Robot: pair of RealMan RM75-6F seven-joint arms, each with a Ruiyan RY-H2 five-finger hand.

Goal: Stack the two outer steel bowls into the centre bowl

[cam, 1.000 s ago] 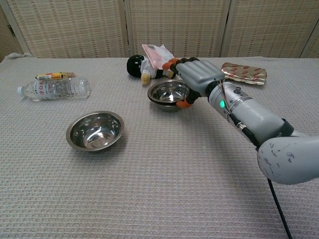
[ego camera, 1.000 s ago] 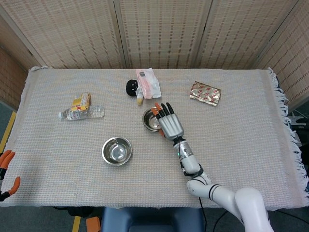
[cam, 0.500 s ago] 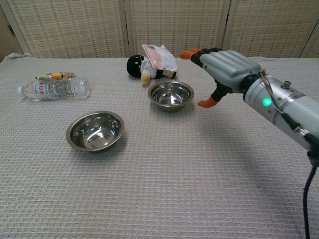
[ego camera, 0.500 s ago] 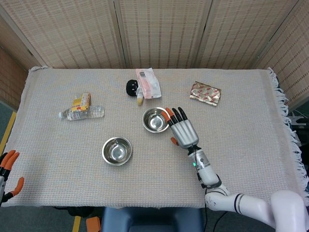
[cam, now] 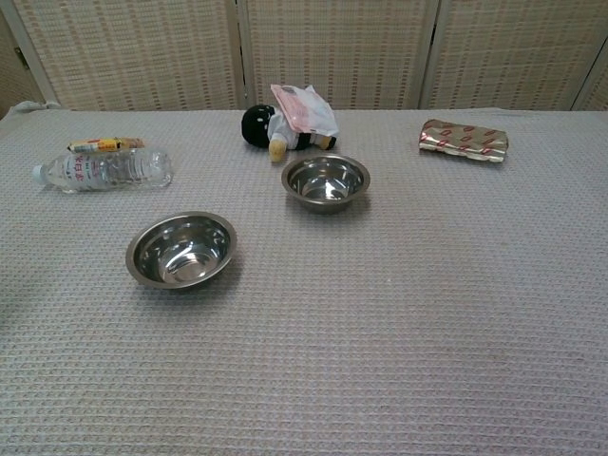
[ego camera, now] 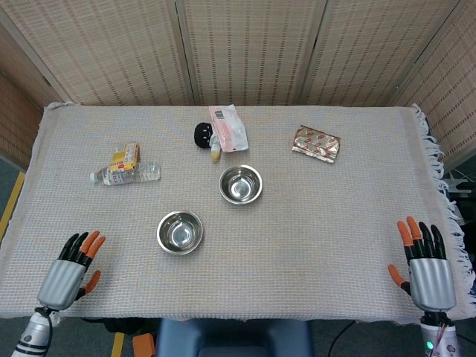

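Note:
Two steel bowls stand on the grey cloth. One bowl [ego camera: 240, 184] [cam: 325, 182] is near the table's middle, and it looks like more than one nested together, though I cannot tell for sure. The other bowl [ego camera: 179, 232] [cam: 180, 250] sits nearer the front, to its left. My right hand [ego camera: 425, 270] is at the front right corner, fingers spread, holding nothing. My left hand [ego camera: 68, 272] is at the front left edge, fingers apart and empty. Neither hand shows in the chest view.
A plastic water bottle [ego camera: 126, 174] [cam: 100, 169] with a yellow snack pack [ego camera: 124, 156] lies at the left. A black doll and a pink packet [ego camera: 227, 128] [cam: 302, 110] lie behind the bowls. A foil snack bag [ego camera: 317, 143] [cam: 464, 140] is at the back right.
My right hand let go of the centre bowl and drew back from it to the front right corner. My left hand moved further into view at the front left edge.

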